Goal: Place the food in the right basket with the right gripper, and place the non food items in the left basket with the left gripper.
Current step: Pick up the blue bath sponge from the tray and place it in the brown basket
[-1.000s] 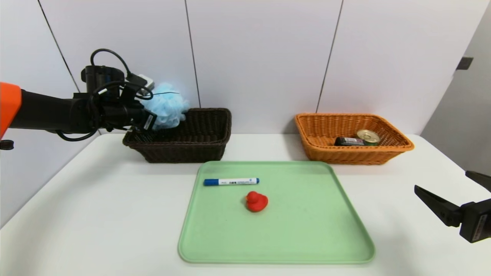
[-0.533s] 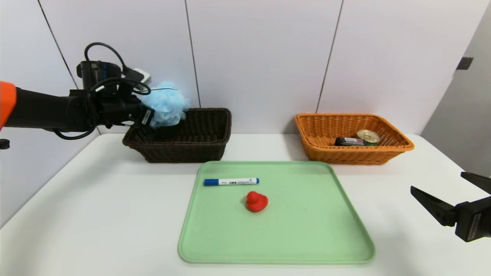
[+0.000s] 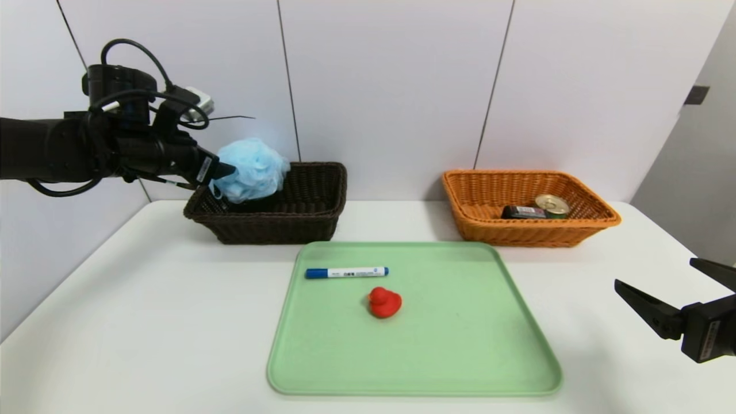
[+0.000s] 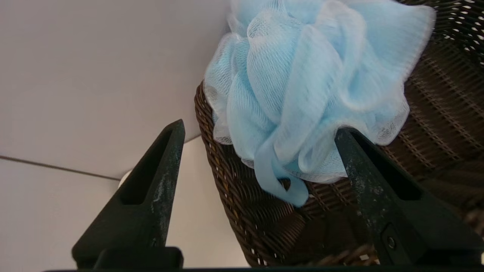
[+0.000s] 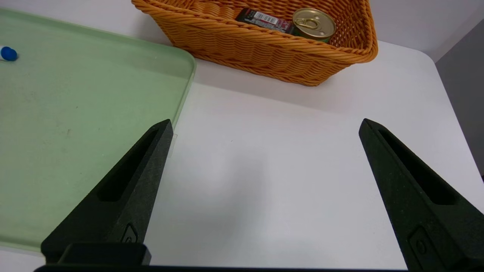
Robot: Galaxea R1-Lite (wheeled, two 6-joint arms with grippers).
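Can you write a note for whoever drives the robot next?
Left gripper: open, at the dark basket, by the blue pouf.
Right gripper: open and empty, over the table's right side.
Done: black box and tin in the orange basket; pouf just released, dropping into the dark basket.
Left: marker and red duck, on the green tray, go in the dark basket with the left gripper.
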